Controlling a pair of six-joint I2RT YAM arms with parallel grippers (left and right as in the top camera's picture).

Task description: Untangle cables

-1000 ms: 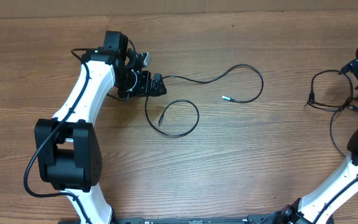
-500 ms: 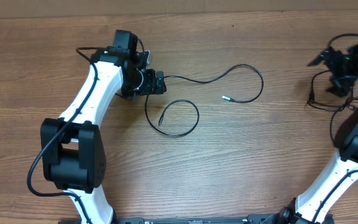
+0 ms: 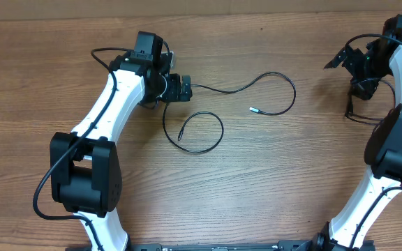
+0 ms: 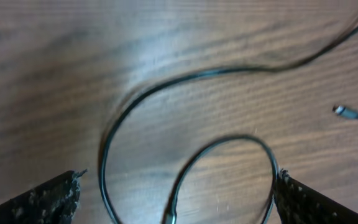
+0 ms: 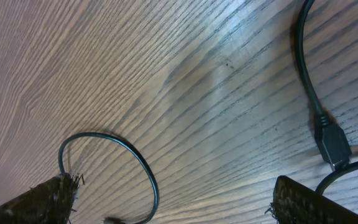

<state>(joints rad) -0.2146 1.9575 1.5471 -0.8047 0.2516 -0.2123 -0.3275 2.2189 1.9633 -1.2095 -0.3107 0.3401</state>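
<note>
Cables: one long black strand (image 3: 222, 131) loose at table centre, curled into a loop, plug tip (image 3: 253, 109) lying free; second strand (image 3: 348, 108) at far right.
Left gripper (image 3: 184, 89): spread wide, clamping nothing, over the long strand's left end.
Right gripper (image 3: 349, 75): spread wide, empty, above the second strand.
Table (image 3: 292, 181): brown wood.

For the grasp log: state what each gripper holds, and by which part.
Nothing is held. The left gripper and the right gripper both stand open and empty; the cables lie loose on the table.
</note>
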